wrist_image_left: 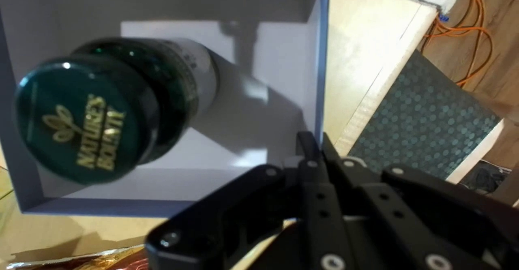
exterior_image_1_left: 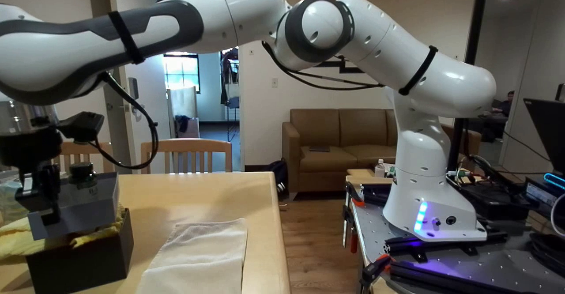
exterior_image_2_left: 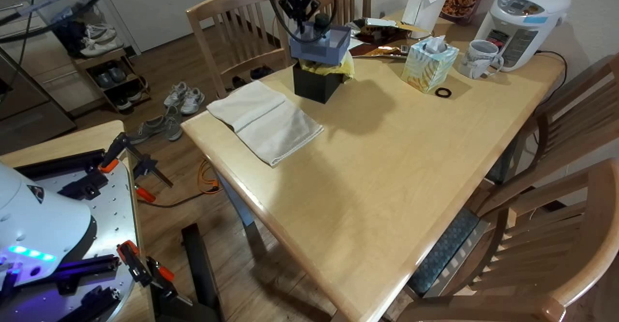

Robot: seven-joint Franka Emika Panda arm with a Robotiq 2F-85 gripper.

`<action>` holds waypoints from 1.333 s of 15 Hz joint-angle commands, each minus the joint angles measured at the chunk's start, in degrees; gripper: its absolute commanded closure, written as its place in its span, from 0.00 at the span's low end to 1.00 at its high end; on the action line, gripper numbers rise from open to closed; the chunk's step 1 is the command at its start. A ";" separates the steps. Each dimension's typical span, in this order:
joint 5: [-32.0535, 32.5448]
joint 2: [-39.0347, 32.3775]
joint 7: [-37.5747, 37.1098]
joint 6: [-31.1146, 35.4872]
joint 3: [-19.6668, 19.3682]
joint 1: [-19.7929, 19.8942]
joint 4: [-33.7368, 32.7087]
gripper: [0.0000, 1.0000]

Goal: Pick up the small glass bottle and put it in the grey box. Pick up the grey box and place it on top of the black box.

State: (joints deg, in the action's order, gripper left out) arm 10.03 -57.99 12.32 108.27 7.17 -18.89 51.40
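Note:
The small glass bottle is dark green with a dark cap and stands in the grey box; it shows in both exterior views (exterior_image_1_left: 82,179) (exterior_image_2_left: 322,25) and the wrist view (wrist_image_left: 87,118). The shallow grey box (exterior_image_1_left: 88,212) (exterior_image_2_left: 321,53) (wrist_image_left: 320,79) is slightly tilted above the black box (exterior_image_1_left: 84,265) (exterior_image_2_left: 314,84). Yellow cloth (exterior_image_1_left: 13,239) (exterior_image_2_left: 346,68) bulges between them. I cannot tell whether the grey box rests on it. My gripper (exterior_image_1_left: 49,212) (exterior_image_2_left: 301,28) (wrist_image_left: 318,140) is shut on the grey box's side wall, one finger inside, one outside. The black box is not visible in the wrist view.
A folded white cloth (exterior_image_1_left: 198,254) (exterior_image_2_left: 266,119) lies beside the black box near the table edge. Foil packaging (exterior_image_2_left: 382,44), a tissue box (exterior_image_2_left: 428,65), a mug (exterior_image_2_left: 478,61) and a water dispenser (exterior_image_2_left: 524,27) stand farther along. Wooden chairs (exterior_image_2_left: 242,32) surround the table.

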 commanded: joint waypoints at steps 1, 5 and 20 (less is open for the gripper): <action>-2.61 -3.65 2.33 -1.60 1.63 1.28 -5.46 0.99; -4.48 -6.28 3.15 -2.13 2.61 2.27 -7.68 0.99; -8.70 -9.03 4.50 -4.36 4.68 5.20 -10.87 0.53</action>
State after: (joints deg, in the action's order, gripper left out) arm 1.89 -65.51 15.87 106.18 11.41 -14.16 43.31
